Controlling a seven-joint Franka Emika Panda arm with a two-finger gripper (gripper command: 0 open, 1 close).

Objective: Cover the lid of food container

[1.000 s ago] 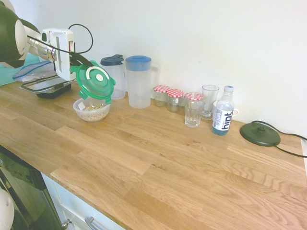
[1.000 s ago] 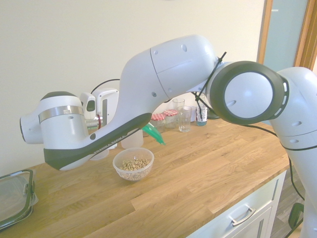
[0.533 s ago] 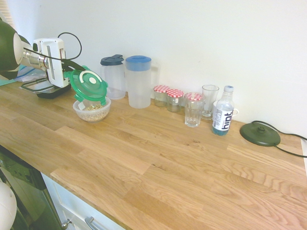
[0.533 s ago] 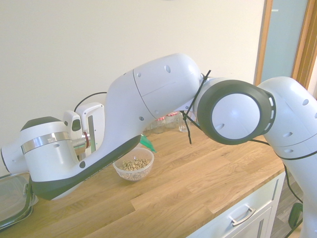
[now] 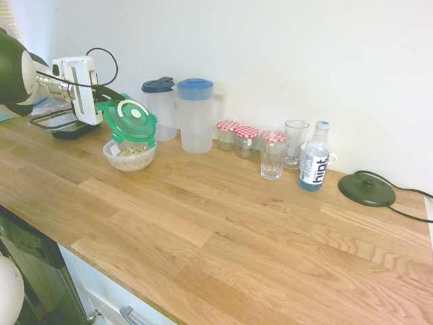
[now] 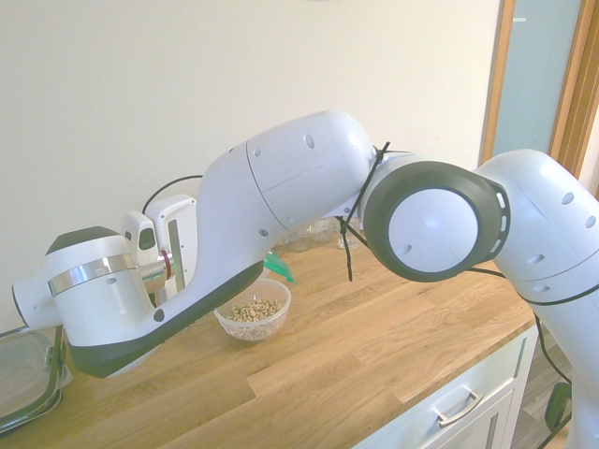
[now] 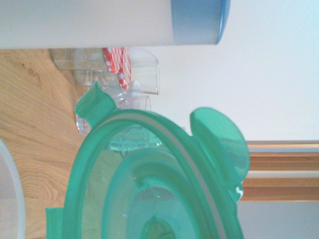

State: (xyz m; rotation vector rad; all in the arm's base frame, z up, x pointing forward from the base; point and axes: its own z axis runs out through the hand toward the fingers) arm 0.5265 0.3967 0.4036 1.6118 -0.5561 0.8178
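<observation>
My pincer [image 5: 103, 97] grips the round green translucent plastic lid [image 5: 130, 118], tilted just above the small clear plastic bowl [image 5: 129, 155] on the wooden counter [image 5: 223, 210].

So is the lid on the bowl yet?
Not yet. The lid hangs tilted above the bowl, held in the tool.

Lid [image 6: 278, 268] — mostly behind arm [image 6: 281, 196]
</observation>
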